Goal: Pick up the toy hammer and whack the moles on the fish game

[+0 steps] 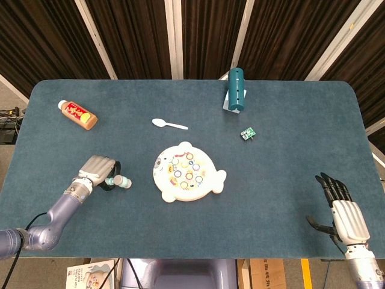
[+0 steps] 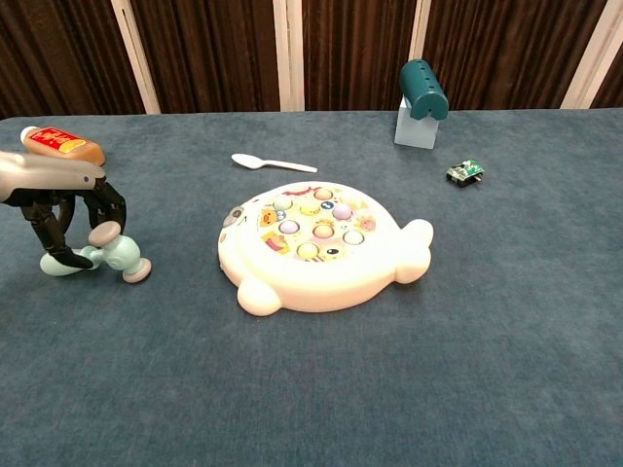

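The white fish game, with coloured moles on top, lies mid-table. To its left is the pale green toy hammer, its head pointing toward the fish. My left hand has its fingers curled round the hammer's handle, which is mostly hidden under the hand in the head view. The hammer sits low, at or just above the cloth. My right hand rests open with fingers spread at the front right, far from the game, and shows only in the head view.
An orange-brown bottle lies at the back left. A white spoon lies behind the fish. A teal cylinder on a white block and a small green part sit back right.
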Controlling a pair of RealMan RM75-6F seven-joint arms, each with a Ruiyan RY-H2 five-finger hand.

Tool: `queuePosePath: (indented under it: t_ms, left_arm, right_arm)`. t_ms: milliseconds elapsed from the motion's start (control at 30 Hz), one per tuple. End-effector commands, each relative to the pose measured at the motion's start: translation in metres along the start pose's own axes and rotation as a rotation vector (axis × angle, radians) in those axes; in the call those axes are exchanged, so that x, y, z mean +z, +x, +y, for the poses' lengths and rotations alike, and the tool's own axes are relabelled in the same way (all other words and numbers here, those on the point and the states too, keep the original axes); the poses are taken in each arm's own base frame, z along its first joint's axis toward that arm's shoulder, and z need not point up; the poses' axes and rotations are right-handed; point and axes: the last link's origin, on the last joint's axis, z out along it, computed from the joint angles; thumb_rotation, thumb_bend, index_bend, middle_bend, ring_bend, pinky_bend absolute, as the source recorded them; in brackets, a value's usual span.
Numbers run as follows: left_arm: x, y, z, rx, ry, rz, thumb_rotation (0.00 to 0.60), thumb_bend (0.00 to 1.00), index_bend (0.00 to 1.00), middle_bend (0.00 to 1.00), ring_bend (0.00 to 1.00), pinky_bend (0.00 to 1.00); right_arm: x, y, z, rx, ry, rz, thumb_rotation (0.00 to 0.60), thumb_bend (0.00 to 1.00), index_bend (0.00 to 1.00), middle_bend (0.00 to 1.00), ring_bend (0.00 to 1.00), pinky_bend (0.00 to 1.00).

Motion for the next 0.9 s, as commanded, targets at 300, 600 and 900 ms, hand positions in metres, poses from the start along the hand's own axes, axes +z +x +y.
queuePosePath:
  t_ms: [300,600,900]
  left_arm:
    - [-0.026,0.021,-0.015,-0.034,0.036,0.092,0.600,0.08,0.29,0.28,0.20,0.29]
    - [-0.105,0.029,-0.047,-0.089,0.125,0.333,0.600,0.07,0.09,0.03,0.00,0.03]
    - [-0.189,-0.041,-0.064,-0.159,0.167,0.497,0.600,0.05,0.00,0.00,0.00,0.00]
  right_arm:
    - [-0.001,0.001,0.000,-0.009,0.004,0.004,0.600,0.24,0.00,0.00,0.00,0.00]
    - [-0.001,0.000,0.003,-0.056,0.003,-0.010,0.600,0.24,0.00,0.00,0.00,0.00]
    - [-0.005,-0.001,-0.002,-0.115,0.021,-0.020,0.600,0.24,0.00,0.00,0.00,0.00]
